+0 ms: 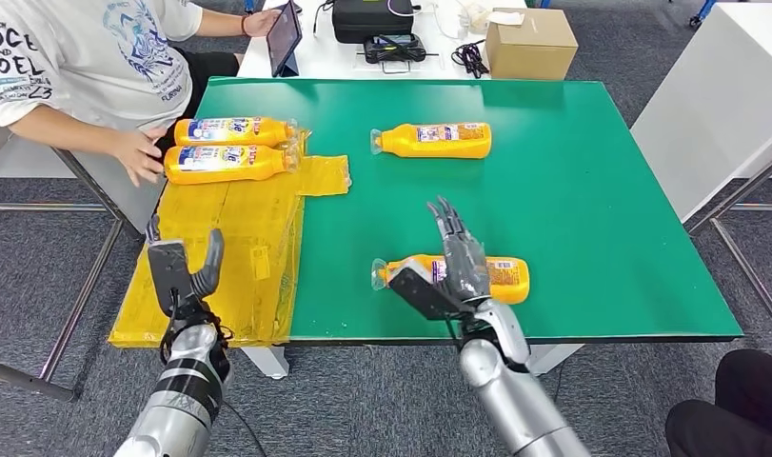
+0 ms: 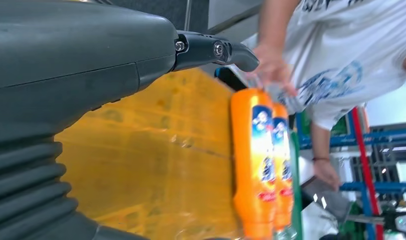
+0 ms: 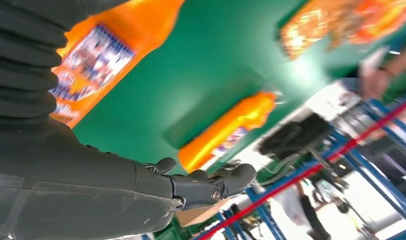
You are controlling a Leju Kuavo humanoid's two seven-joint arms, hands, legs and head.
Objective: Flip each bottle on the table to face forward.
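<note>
The green surface (image 1: 591, 190) carries the work, with a crinkled yellow plastic sheet (image 1: 239, 257) laid over its near-left part and hanging past its left edge. A person in a white printed shirt (image 1: 87, 48) sits at the far-left corner, one hand (image 1: 139, 155) resting just beside the sheet's far edge, the other at a tablet (image 1: 284, 36) on a white desk behind. On that desk also stand a black case (image 1: 372, 17) and a cardboard box (image 1: 531, 43).

Four orange bottles lie on their sides. Two bottles (image 1: 231, 148) lie side by side, touching, at the far end of the sheet, close to the person's hand. A third bottle (image 1: 431, 139) lies alone on the bare green toward the far middle. The near bottle (image 1: 501, 276) lies close to the front edge, partly hidden behind the right hand (image 1: 453, 271).

The right hand hovers over that near bottle with its fingers (image 1: 448, 224) stretched out and apart, holding nothing. The left hand (image 1: 182, 271) is raised over the sheet's near part, fingers (image 1: 210, 262) upright and spread, empty.
</note>
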